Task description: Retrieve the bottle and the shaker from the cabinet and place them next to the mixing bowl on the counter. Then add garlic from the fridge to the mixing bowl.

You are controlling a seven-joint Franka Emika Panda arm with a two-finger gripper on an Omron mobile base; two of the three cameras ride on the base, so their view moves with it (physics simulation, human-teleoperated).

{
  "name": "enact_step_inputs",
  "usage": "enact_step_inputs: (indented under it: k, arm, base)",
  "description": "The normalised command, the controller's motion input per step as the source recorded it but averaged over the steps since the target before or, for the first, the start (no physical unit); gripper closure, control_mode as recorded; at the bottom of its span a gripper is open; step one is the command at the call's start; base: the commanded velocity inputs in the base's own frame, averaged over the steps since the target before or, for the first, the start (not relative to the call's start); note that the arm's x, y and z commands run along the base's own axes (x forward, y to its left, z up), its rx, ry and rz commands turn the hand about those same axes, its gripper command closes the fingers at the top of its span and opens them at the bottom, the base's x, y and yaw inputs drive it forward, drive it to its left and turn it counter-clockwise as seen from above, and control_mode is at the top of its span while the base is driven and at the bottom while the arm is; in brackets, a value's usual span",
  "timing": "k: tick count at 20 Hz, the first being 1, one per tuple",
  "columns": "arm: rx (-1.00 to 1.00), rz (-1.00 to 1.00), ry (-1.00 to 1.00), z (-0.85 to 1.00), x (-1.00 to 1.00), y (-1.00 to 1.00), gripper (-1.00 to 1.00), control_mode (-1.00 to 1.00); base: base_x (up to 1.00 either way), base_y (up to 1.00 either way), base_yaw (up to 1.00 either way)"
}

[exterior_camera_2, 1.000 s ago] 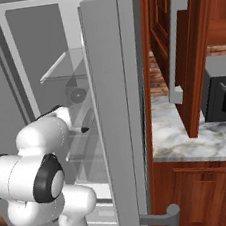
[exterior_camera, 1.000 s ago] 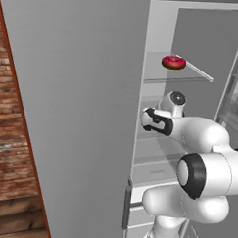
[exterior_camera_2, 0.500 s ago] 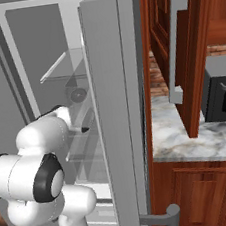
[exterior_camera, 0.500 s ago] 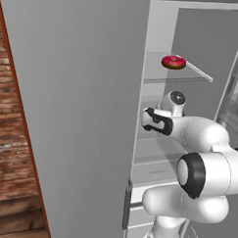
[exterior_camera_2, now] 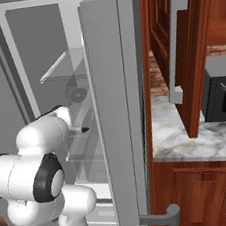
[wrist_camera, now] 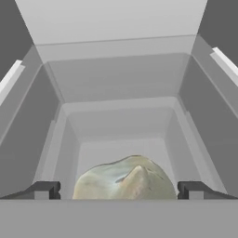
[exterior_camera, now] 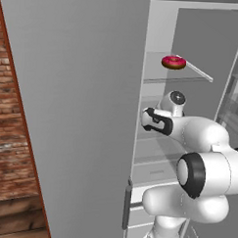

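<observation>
GRIPPER (wrist_camera: 119,190): jaws spread wide, one fingertip (wrist_camera: 42,190) on each side of the garlic (wrist_camera: 125,179), holding nothing | GARLIC: pale bulb on a grey fridge shelf (wrist_camera: 118,118), between the fingertips | ARM: reaches into the open fridge (exterior_camera: 189,119) | OTHER: pink-glazed doughnut (exterior_camera: 173,62) on upper glass shelf (exterior_camera: 191,75); counter (exterior_camera_2: 204,136) right of fridge.
</observation>
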Motion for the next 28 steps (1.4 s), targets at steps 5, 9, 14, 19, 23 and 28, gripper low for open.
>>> enact_step_inputs:
  k: [5,9,14,19,23,28]
  arm:
    - [0.0,0.0,0.02,-0.07,0.0,0.0,-1.0,-1.0]
    - [0.0,0.0,0.03,-0.1,0.0,0.0,-1.0,-1.0]
    - [0.0,0.0,0.03,-0.17,0.0,0.0,-1.0,-1.0]
    - [0.0,0.0,0.02,-0.13,0.0,0.0,1.0,-1.0]
    - [0.0,0.0,0.0,0.0,0.0,0.0,1.0,-1.0]
    - [0.0,0.0,-0.01,0.0,-0.13,0.0,1.0,-1.0]
  base:
    - [0.0,0.0,0.0]
    - [0.0,0.0,0.0]
    - [0.0,0.0,0.0]
    - [0.0,0.0,0.0]
    - [0.0,0.0,0.0]
    - [0.0,0.0,0.0]
